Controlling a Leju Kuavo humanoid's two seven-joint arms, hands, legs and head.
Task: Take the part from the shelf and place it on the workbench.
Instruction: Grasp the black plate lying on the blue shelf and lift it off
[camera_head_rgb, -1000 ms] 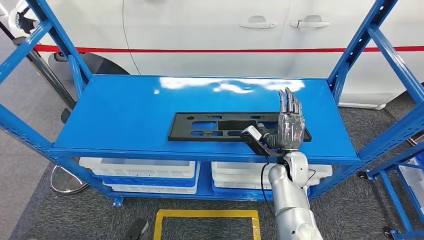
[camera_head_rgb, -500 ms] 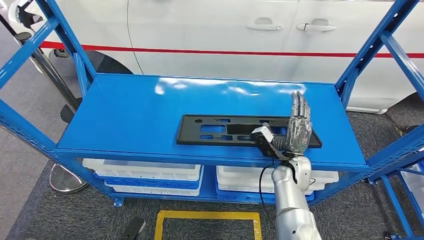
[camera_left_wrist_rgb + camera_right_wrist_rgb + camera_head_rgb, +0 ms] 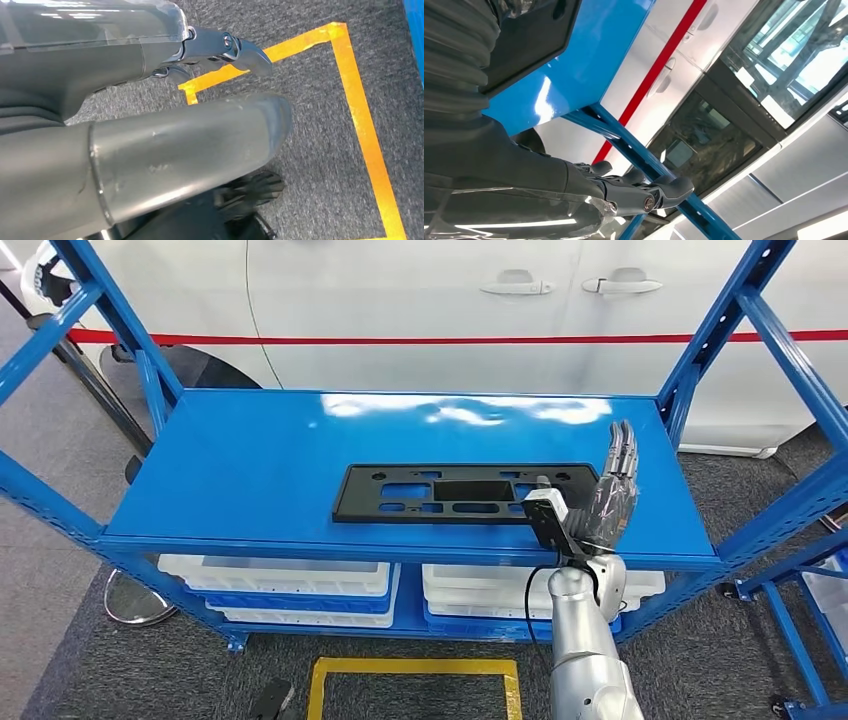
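- Black part (image 3: 465,493) is lying flat on the top board of the blue shelf (image 3: 260,470), long side running across, near the front edge and right of the middle; cut-out slots are showing the blue board through it
- Right robot hand (image 3: 610,502) is standing upright at the part's right end, fingers (image 3: 622,450) stretched straight up and close together, gripping nothing; whether the palm is touching the part's end cannot be told from the head view
- Right wrist view: the part's dark corner (image 3: 531,40) is lying on the blue board just beside the ribbed wrist cover; the fingers (image 3: 639,192) are extending past the board's edge toward a blue shelf post (image 3: 649,170)
- Left robot hand (image 3: 150,100) is hanging over grey carpet (image 3: 310,165) with an orange tape outline (image 3: 362,125); thumb and fingers are lying straight, holding nothing
- White and blue trays (image 3: 290,585) are sitting stacked on the lower shelf level, under the top board
- White car (image 3: 450,310) with a red stripe and two door handles is standing behind the shelf
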